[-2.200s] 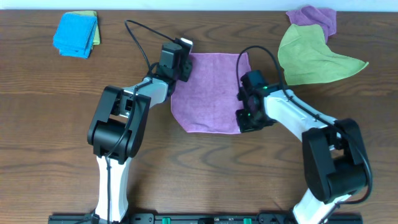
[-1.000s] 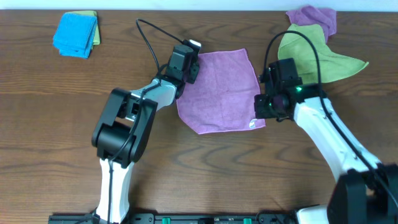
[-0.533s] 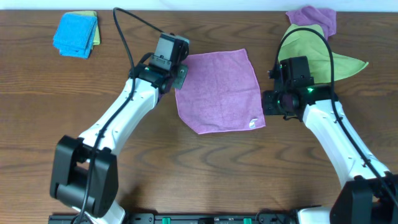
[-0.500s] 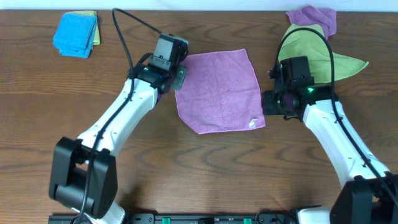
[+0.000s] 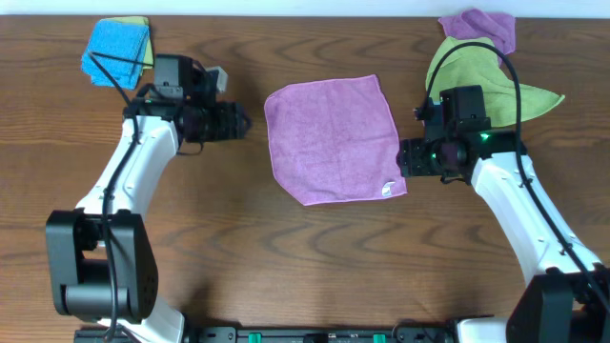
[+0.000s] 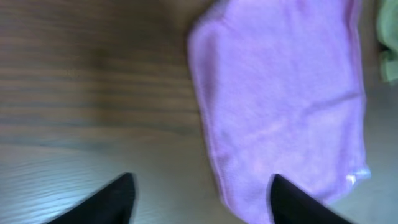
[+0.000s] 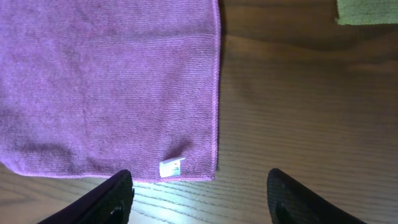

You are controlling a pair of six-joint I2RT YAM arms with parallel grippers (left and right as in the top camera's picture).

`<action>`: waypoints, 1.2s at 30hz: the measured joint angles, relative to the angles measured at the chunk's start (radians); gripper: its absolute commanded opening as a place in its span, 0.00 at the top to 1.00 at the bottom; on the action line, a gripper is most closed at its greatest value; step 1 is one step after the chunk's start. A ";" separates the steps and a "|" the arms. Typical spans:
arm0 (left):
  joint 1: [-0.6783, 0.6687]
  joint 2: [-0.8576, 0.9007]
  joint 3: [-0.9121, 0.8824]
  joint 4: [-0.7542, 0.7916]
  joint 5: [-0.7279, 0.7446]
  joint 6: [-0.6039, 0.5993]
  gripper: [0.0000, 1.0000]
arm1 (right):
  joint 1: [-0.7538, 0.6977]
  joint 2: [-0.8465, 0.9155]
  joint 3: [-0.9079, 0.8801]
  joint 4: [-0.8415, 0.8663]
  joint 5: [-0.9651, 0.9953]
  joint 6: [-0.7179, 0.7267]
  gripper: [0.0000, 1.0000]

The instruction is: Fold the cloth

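Just now both arms had backed off the square lilac microfibre towel point(image 5: 329, 138), which lay flat and unfolded just left of the crumpled lime-green cloth point(image 5: 477, 90). My left gripper point(image 5: 238, 122) had swung well clear to the towel's far side from that green cloth, fingers spread and empty. My right gripper point(image 5: 405, 157), likewise spread and empty, hovered between towel and green cloth, beside the small white tag point(image 7: 169, 168). I judged the spreading done and the folding not yet begun.
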 measured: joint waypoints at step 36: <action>-0.037 0.044 -0.359 0.446 0.353 -0.103 0.05 | 0.000 0.000 0.000 0.010 -0.100 -0.053 0.31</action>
